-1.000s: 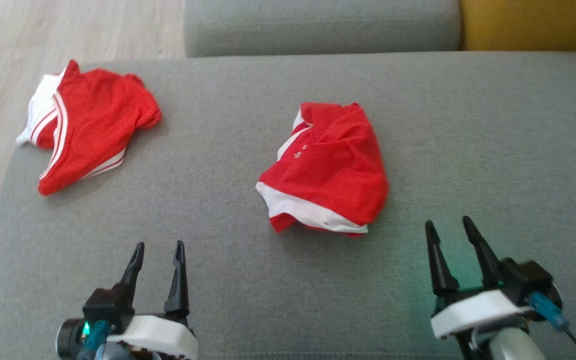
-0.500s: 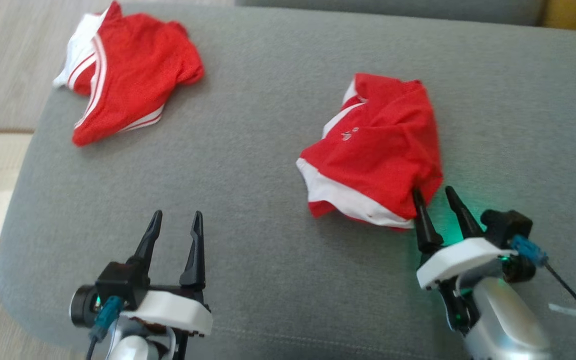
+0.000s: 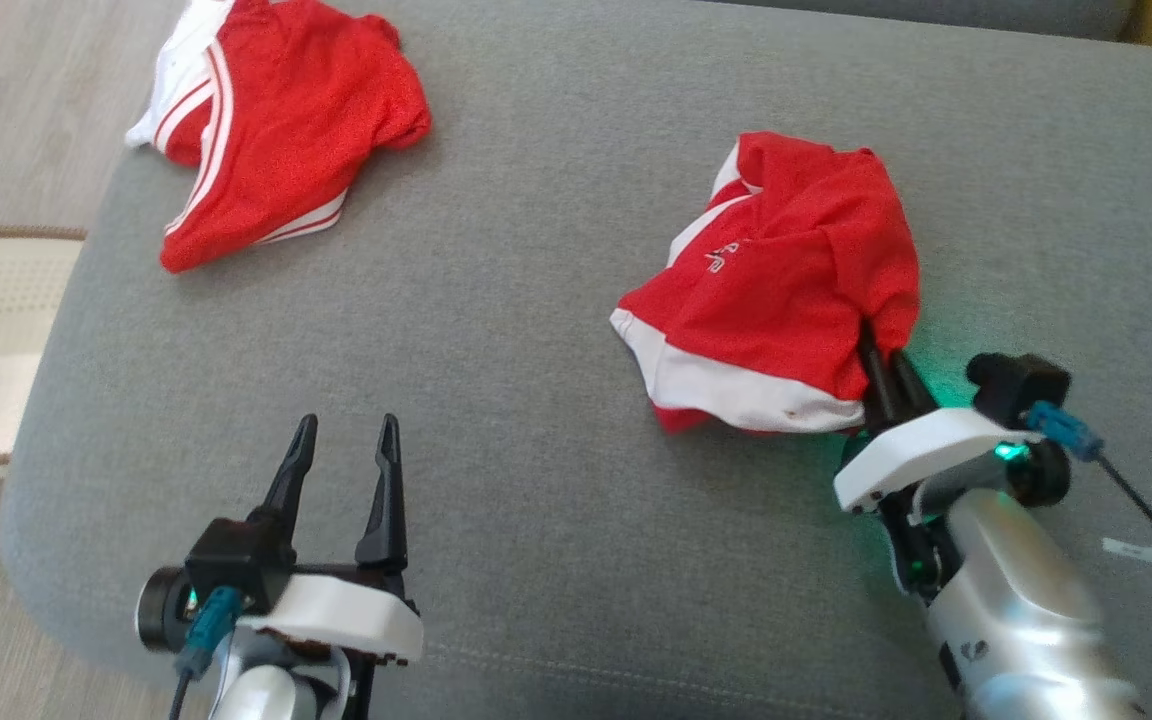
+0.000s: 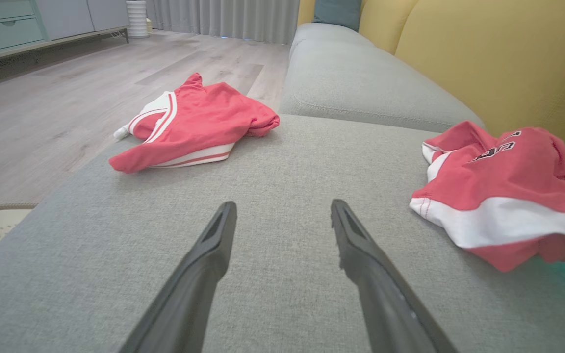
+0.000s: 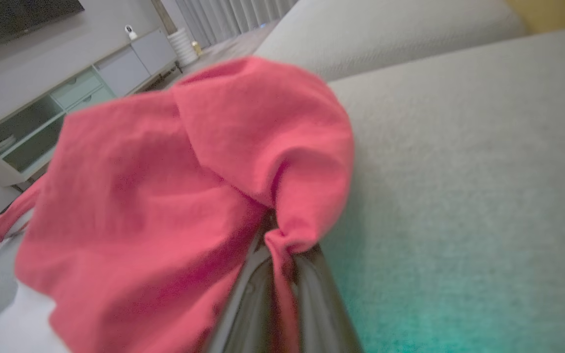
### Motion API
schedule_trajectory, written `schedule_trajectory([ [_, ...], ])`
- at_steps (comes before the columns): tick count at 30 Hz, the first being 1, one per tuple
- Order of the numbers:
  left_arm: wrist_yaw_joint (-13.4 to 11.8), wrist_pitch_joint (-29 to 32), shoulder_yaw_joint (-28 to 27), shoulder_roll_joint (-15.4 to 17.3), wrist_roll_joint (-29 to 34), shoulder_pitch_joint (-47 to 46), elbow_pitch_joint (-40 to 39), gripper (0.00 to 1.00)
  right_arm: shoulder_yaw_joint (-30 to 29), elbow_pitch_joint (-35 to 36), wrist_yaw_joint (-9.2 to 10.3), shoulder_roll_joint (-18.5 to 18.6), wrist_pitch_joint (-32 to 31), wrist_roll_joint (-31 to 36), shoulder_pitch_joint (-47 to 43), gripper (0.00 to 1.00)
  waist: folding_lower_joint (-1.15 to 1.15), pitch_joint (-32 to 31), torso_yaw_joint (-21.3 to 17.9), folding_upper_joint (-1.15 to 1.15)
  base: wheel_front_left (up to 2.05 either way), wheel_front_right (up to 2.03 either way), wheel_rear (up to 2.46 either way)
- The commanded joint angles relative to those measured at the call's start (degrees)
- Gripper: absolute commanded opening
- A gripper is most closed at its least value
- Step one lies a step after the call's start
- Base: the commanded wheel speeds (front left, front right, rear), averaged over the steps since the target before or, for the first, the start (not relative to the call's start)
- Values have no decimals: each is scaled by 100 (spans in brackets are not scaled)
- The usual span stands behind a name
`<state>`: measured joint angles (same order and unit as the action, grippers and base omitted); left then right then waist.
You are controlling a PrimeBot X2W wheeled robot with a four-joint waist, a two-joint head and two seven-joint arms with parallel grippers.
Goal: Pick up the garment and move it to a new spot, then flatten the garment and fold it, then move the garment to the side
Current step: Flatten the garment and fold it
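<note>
The grey sofa seat [image 3: 536,420] carries the crumpled red garment [image 3: 786,280] right of its middle. Its long axis runs near to far, white hem toward the robot (a second red garment [image 3: 286,120] lies at the far left corner). The right gripper [image 3: 884,360] is pinched tight on the garment's near right edge, cloth bunched between its fingers. The left gripper [image 3: 341,470] hovers spread wide, holding nothing. Half a second ago the right fingers stood apart at that edge.
</note>
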<state>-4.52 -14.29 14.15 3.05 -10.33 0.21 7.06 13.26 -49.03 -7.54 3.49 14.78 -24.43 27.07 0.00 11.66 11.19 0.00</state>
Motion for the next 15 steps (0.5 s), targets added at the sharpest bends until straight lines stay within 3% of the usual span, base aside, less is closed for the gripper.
schedule_trajectory([
  [1, -19, -71, -183, -17, -31, -191, -231, 100, -94, 377, 5, -61, 22, 185, -7, 0, 0, -52, -103, 0, 0, 0, 0],
  [15, 8, -71, -142, -17, -64, -174, -270, 100, -1940, 1617, 5, -61, -98, 2387, -519, 0, 0, -94, -519, 0, 0, 0, 0],
])
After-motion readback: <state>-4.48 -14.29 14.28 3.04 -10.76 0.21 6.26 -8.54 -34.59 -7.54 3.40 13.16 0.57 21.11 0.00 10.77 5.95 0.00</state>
